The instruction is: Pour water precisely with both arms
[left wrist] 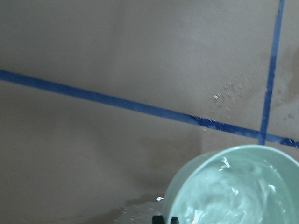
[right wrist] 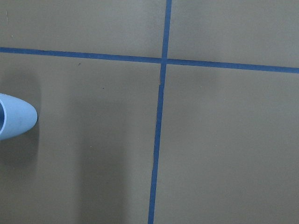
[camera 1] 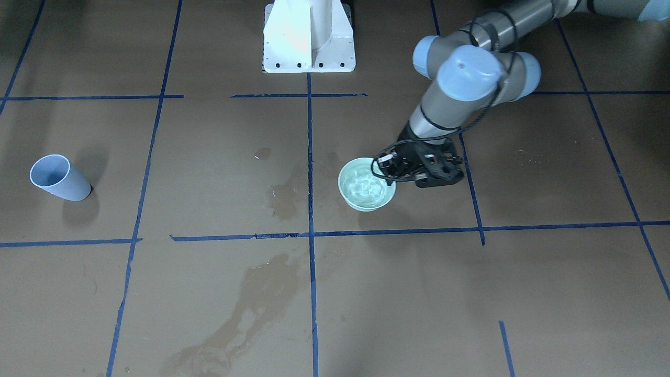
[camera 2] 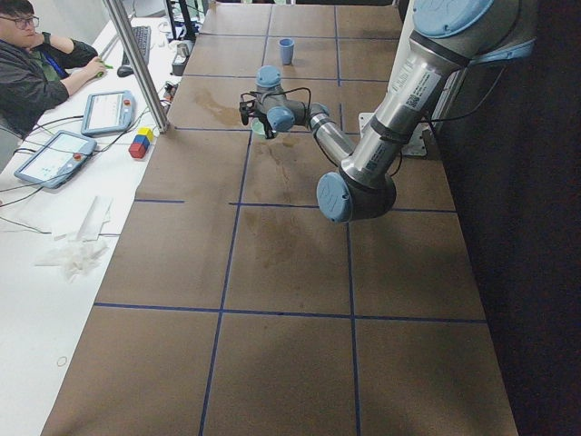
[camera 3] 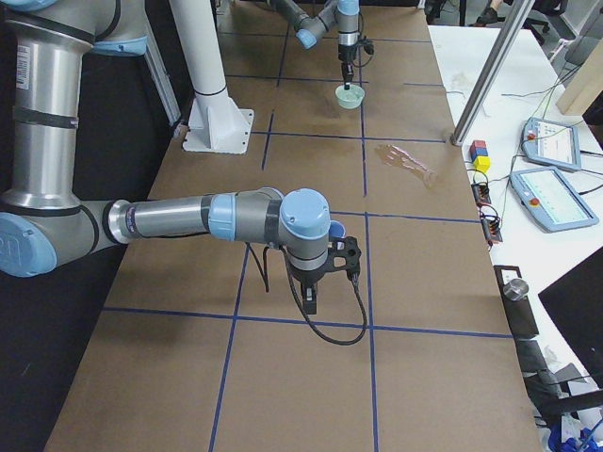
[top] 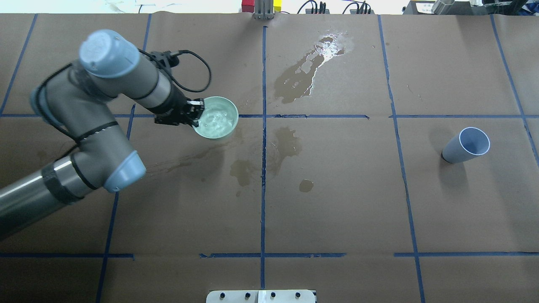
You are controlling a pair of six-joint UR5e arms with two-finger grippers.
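Observation:
A pale green bowl holds rippled water and is held in the air left of the table's centre line. My left gripper is shut on the bowl's left rim, reaching down from the left arm. From the front, that gripper sits at the bowl's right edge. The left wrist view has the bowl at its bottom right. A light blue cup stands far right, upright. My right arm shows only from the right side, its gripper beside the cup; I cannot tell its state.
Brown wet stains and a glinting puddle mark the paper around the centre line. The white pedestal stands at the robot's edge. A person, tablets and a metal post are beside the table.

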